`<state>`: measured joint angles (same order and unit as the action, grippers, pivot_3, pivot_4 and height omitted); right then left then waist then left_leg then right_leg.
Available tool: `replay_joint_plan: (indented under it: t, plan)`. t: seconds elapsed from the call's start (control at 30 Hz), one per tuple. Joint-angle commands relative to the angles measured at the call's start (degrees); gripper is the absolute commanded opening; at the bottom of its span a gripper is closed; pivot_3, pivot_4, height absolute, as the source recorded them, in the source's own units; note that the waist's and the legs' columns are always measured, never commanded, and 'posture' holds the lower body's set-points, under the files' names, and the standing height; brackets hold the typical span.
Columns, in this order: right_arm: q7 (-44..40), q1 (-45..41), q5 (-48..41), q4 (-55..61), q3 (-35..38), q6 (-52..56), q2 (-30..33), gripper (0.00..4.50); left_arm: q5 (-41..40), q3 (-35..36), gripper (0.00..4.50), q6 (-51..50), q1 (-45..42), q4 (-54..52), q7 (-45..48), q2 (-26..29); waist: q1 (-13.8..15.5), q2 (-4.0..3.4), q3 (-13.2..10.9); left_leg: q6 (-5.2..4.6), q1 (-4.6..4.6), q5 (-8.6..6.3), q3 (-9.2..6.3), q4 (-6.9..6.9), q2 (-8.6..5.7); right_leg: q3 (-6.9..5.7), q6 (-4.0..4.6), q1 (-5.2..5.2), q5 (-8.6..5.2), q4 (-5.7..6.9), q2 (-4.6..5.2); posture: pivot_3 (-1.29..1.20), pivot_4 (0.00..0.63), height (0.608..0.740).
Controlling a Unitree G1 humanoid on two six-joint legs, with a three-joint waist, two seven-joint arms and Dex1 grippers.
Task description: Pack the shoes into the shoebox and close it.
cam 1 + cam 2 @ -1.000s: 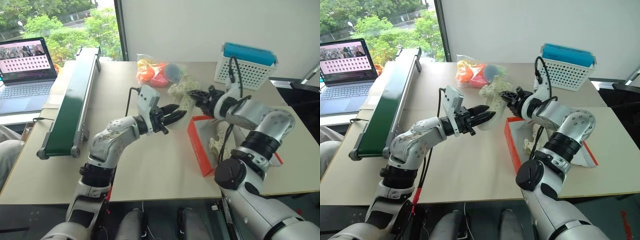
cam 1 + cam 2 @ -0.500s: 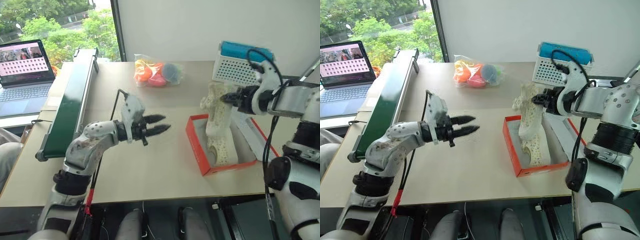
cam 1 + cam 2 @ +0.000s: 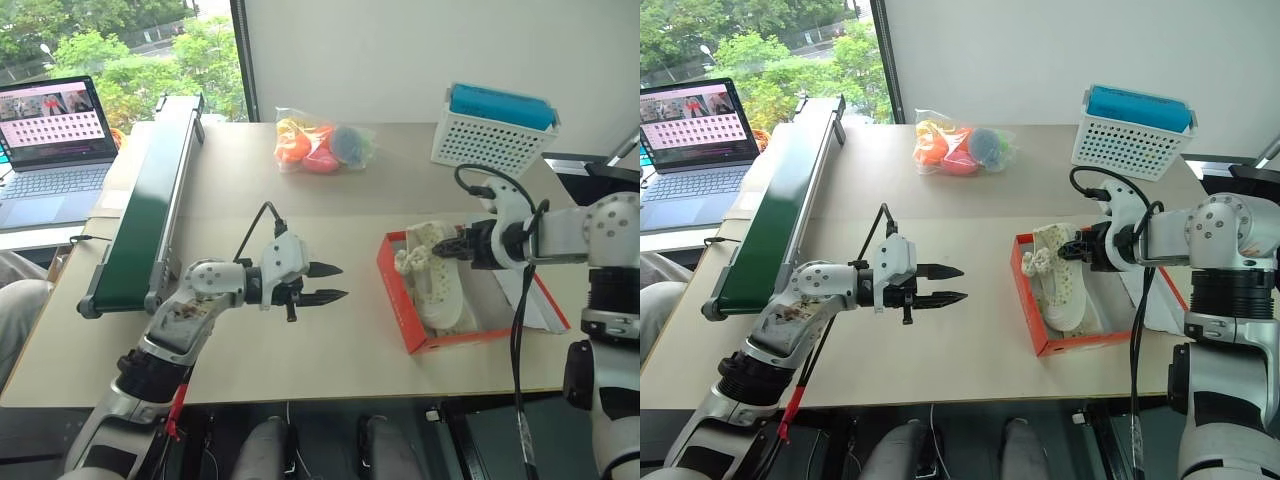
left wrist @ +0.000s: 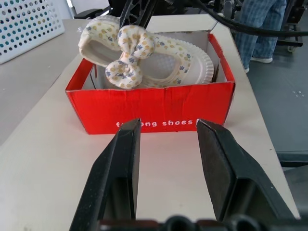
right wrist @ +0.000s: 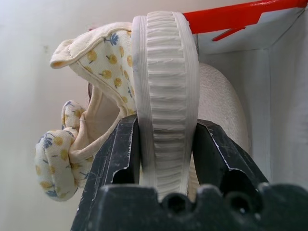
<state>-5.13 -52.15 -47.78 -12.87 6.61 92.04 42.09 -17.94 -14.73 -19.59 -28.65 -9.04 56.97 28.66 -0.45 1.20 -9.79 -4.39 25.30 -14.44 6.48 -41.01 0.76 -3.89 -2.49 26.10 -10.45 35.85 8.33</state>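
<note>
Right tool: clamped on the ribbed sole of one of the shoes; the right wrist view shows a black finger pressed to each side of that sole.
Held shoe: cream, dotted with small flowers, a bow on the strap; it sits tilted on its side, partly down inside the shoebox, heel end poking over the box's far-left corner.
Second shoe: a pale sole lies beneath the held one inside the box, probably the other of the pair, though little of it is visible.
Shoebox: red, open, on the bench in front of the right arm; its lid lies flat on the right side.
Left tool: partly open, holding nothing, hovering above the bench well to the left of the box, pointing at its printed side wall.
Key relation: the shoe's long axis runs roughly along the box's length, so lowering it flat looks like the next need. The right arm is nearer.
</note>
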Motion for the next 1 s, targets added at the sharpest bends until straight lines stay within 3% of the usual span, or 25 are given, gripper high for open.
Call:
replay_joint_plan:
  t: [0.03, 0.27, 0.43, 0.73, 1.0]
  plan:
    - [-2.67, 2.08, 5.77, 0.62, -5.02, -2.51, 1.88, 1.81, 0.7, 0.08, 1.94, 1.13, 0.07, -1.33, -0.5, -0.63, 0.04, 0.0, 0.0, 0.01, 0.0, 0.01, 0.0, 0.0, 0.0, 0.0, 0.0, 0.0, 0.0, 0.0, 0.0, 0.0, 0.15, 0.705]
    - [-11.48, 4.83, 14.84, 0.83, -15.83, -11.31, 6.94, 1.81, 1.02, 0.66, 1.94, 0.32, 1.0, -3.13, -1.5, -0.79, 0.68, 0.01, 0.02, 0.01, 0.01, 0.01, 0.0, -0.08, -0.02, -0.01, -0.03, -0.03, -0.02, -0.02, 0.02, 0.0, 0.15, 0.705]
    - [-14.37, 3.99, 18.89, 1.81, -18.79, -13.9, 3.83, 1.81, 1.45, 0.69, 1.94, 0.09, 1.27, -3.32, -2.65, -0.94, 0.4, 0.03, 0.03, 0.03, -0.01, 0.02, 0.0, -0.09, 0.01, -0.01, -0.02, -0.02, -0.01, 0.02, 0.01, 0.0, 0.15, 0.705]
    - [-14.97, 2.19, 22.63, 2.05, -13.84, -12.81, -1.8, 1.81, 1.72, 0.66, 1.94, 0.24, 1.13, -3.14, -3.11, -1.29, -0.41, 0.07, 0.09, 0.1, -0.05, 0.06, 0.0, -0.09, 0.05, -0.01, -0.02, -0.03, -0.01, 0.06, -0.01, 0.0, 0.15, 0.705]
    - [-13.85, -0.28, 24.12, 2.61, -5.91, -9.52, -1.84, 1.81, 1.92, 0.33, 1.94, -0.07, 1.32, -3.63, -3.27, -1.75, -0.35, 0.06, 0.09, 0.11, -0.04, 0.07, 0.01, -0.07, 0.05, -0.01, -0.01, -0.01, -0.01, 0.07, -0.01, 0.0, 0.15, 0.705]
